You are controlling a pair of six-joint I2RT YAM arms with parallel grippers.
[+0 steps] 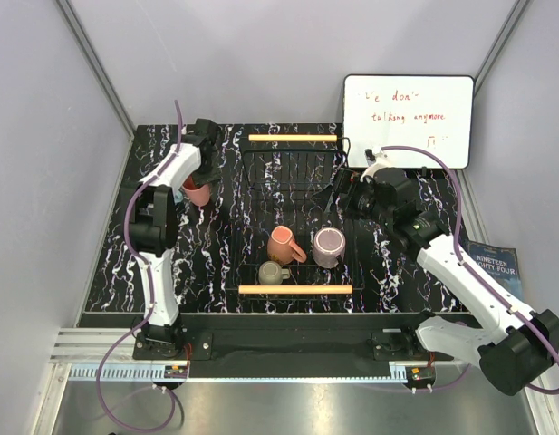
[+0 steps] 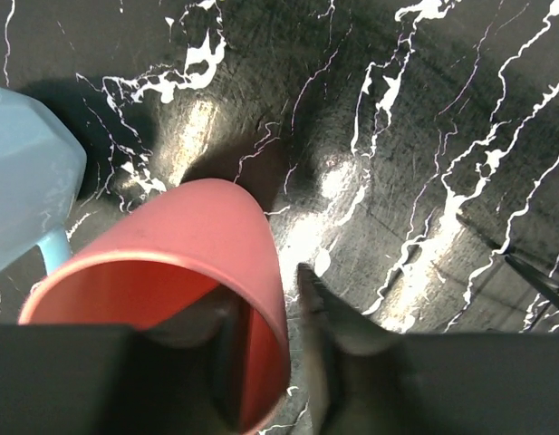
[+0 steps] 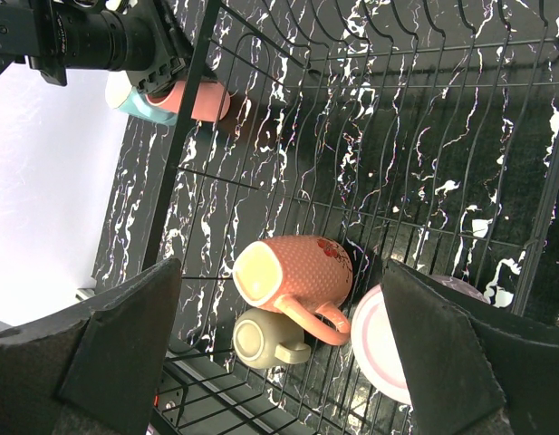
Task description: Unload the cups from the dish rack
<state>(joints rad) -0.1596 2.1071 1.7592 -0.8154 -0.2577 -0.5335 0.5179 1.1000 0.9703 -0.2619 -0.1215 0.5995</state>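
Near end of the rack [image 1: 295, 289]: olive cup [image 1: 273, 272], orange cup [image 1: 284, 245], mauve cup [image 1: 329, 246]. Your right fingers [image 3: 442, 362] hang wide apart over it. Far left on the counter [image 2: 397, 136], your left fingers [image 2: 338, 331] straddle the pink cup [image 2: 197, 227]'s rim, grip unclear, blue cup [image 2: 25, 172] beside.

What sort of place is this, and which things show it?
Probably a robot lab test cell: a left arm and right arm bolted at the table edge, plain walls, a dish rack holding cups.

Found three inside the black wire dish rack [image 1: 293, 138], near its front wooden handle: terracotta orange cup [image 1: 281, 243], mauve cup [image 1: 329, 246], smaller olive-grey cup [image 1: 272, 272]. Recorded pink cup [image 2: 197, 245] and light blue cup [image 2: 25, 190] outside, just beside each other on the surface left of the rack.
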